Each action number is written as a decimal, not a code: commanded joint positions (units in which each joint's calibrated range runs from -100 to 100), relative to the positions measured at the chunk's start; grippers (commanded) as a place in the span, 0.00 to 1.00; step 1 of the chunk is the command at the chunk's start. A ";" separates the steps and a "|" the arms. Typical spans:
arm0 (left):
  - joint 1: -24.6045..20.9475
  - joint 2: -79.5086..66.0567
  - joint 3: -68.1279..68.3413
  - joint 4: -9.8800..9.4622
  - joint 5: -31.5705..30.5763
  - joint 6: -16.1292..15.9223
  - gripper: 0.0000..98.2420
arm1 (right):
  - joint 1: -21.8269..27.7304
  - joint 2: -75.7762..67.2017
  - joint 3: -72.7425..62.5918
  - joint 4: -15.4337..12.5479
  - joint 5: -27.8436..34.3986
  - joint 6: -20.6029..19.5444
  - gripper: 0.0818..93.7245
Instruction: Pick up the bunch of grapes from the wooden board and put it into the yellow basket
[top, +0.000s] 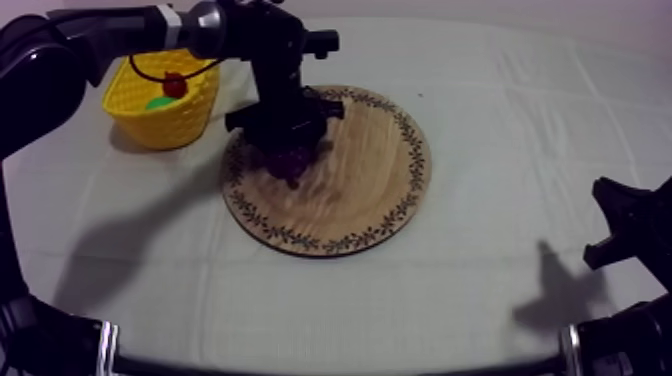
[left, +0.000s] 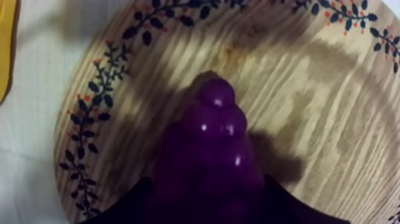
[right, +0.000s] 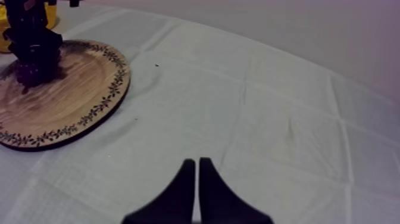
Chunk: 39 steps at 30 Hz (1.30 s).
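Note:
The purple bunch of grapes (top: 287, 160) is on the left part of the round wooden board (top: 370, 180). My left gripper (top: 283, 128) comes down on it from above. In the left wrist view the grapes (left: 214, 137) sit between my left gripper's (left: 208, 205) dark fingers (left: 128, 205), which close round the bunch over the board (left: 333, 119); I cannot tell whether it is lifted. The yellow basket (top: 165, 112) stands left of the board. My right gripper (right: 197, 173) hovers low over the cloth, its fingers together as a narrow wedge, and rests at the right edge (top: 618, 225).
In the basket lie a small red fruit (top: 175, 86) and something green (top: 158, 102). The basket's rim (left: 6, 47) is just beyond the board's edge. The right wrist view has the board (right: 65, 101) and the left arm's gripper (right: 33, 44) far off across bare cloth.

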 joint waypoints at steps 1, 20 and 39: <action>0.07 -0.12 0.01 -0.33 -0.21 -0.12 0.44 | 0.02 -0.01 -0.03 0.01 0.00 -0.02 0.00; -2.42 -25.79 14.37 -2.93 1.01 -5.91 0.40 | 0.02 -0.01 -0.03 0.01 0.00 0.01 0.00; -15.18 -44.01 15.84 -7.27 -9.13 -13.83 0.45 | 0.02 -0.01 -0.03 0.01 0.00 0.00 0.00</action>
